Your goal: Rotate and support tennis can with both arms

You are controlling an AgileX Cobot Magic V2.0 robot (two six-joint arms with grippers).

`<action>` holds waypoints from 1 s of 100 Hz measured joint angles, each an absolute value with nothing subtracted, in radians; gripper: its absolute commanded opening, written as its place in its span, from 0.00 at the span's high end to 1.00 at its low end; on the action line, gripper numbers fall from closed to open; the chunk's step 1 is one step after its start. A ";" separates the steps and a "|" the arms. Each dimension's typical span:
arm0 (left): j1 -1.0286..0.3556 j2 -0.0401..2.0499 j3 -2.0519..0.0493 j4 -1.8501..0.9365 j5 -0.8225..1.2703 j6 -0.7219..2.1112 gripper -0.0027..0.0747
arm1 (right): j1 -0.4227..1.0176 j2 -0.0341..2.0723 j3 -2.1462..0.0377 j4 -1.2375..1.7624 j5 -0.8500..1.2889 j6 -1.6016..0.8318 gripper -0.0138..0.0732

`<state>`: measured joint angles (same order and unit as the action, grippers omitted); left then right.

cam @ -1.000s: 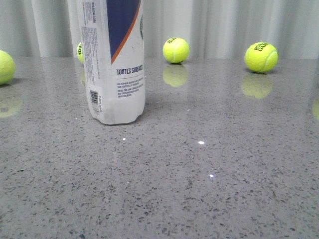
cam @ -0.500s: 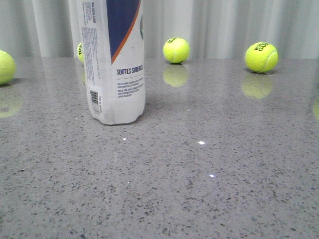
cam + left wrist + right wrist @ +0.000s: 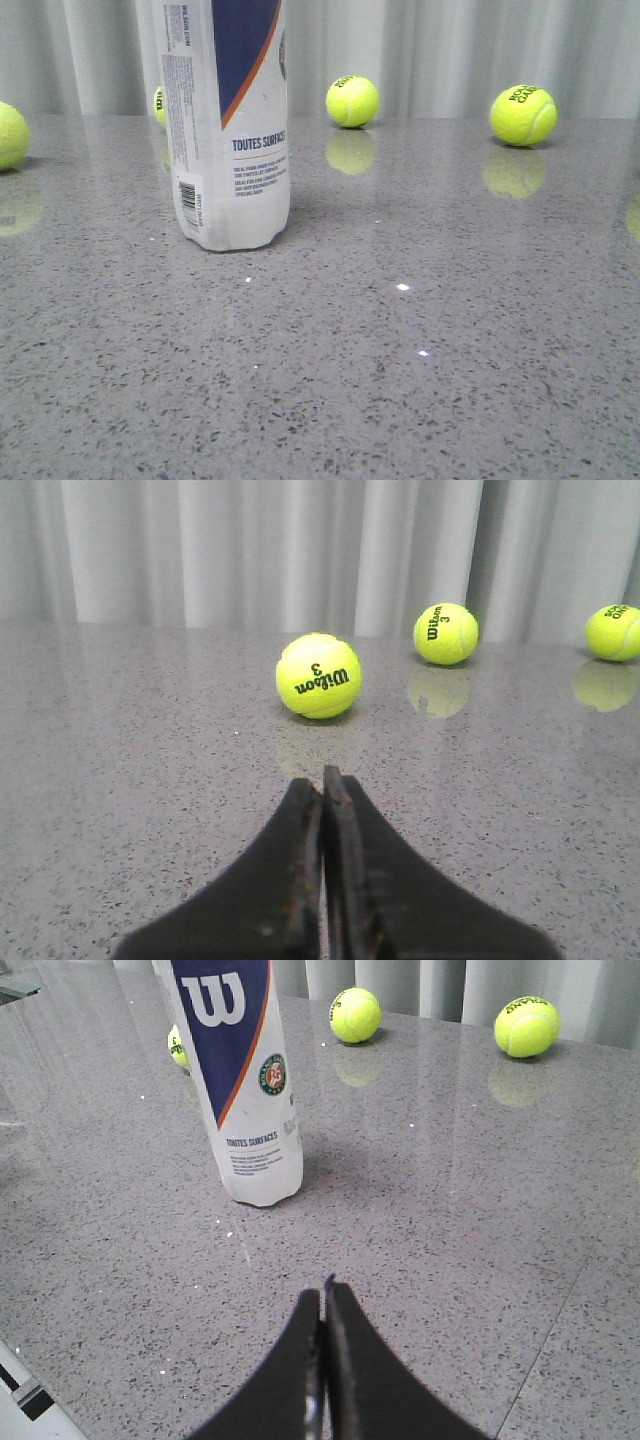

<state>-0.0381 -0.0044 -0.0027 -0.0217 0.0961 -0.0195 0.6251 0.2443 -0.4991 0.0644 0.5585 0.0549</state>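
The tennis can (image 3: 230, 130) stands upright on the grey speckled table, left of centre in the front view, its top cut off by the frame. It is white with a navy section and orange stripe, barcode low on its left side. In the right wrist view the tennis can (image 3: 245, 1090) shows its white W logo and round emblem. My right gripper (image 3: 322, 1295) is shut and empty, well short of the can. My left gripper (image 3: 322, 780) is shut and empty; the can is out of its view. Neither gripper shows in the front view.
Yellow-green tennis balls lie along the back by the white curtain: one at centre (image 3: 352, 101), one at right (image 3: 523, 114), one at the left edge (image 3: 8, 134), one partly behind the can (image 3: 159, 104). A ball (image 3: 318, 675) lies ahead of my left gripper.
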 measured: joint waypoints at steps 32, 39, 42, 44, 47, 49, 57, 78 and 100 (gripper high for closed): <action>-0.038 -0.004 -0.003 -0.022 0.107 -0.018 0.99 | 0.625 0.244 -0.499 0.064 0.559 0.055 0.91; -0.038 -0.004 -0.003 -0.022 0.107 -0.018 0.99 | 0.625 0.244 -0.499 0.064 0.559 0.055 0.91; -0.038 -0.004 -0.003 -0.022 0.107 -0.018 0.99 | 0.625 0.244 -0.499 0.064 0.559 0.055 0.91; -0.038 -0.004 -0.003 -0.022 0.107 -0.018 0.99 | 0.625 0.244 -0.499 0.064 0.559 0.055 0.91; -0.038 -0.004 -0.003 -0.022 0.107 -0.018 0.99 | 0.625 0.244 -0.499 0.064 0.559 0.055 0.91; -0.038 -0.004 -0.003 -0.022 0.107 -0.018 0.99 | 0.625 0.244 -0.499 0.064 0.559 0.055 0.91; -0.038 -0.004 -0.003 -0.022 0.107 -0.018 0.99 | 0.625 0.244 -0.499 0.064 0.559 0.055 0.91; -0.038 -0.004 -0.003 -0.022 0.107 -0.018 0.99 | 0.625 0.244 -0.499 0.064 0.559 0.055 0.91; -0.038 -0.004 -0.003 -0.022 0.107 -0.016 0.99 | 0.625 0.244 -0.499 0.064 0.559 0.055 0.91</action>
<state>-0.0381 -0.0044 -0.0027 -0.0218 0.1065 -0.0163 0.6251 0.2443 -0.4991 0.0644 0.5585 0.0549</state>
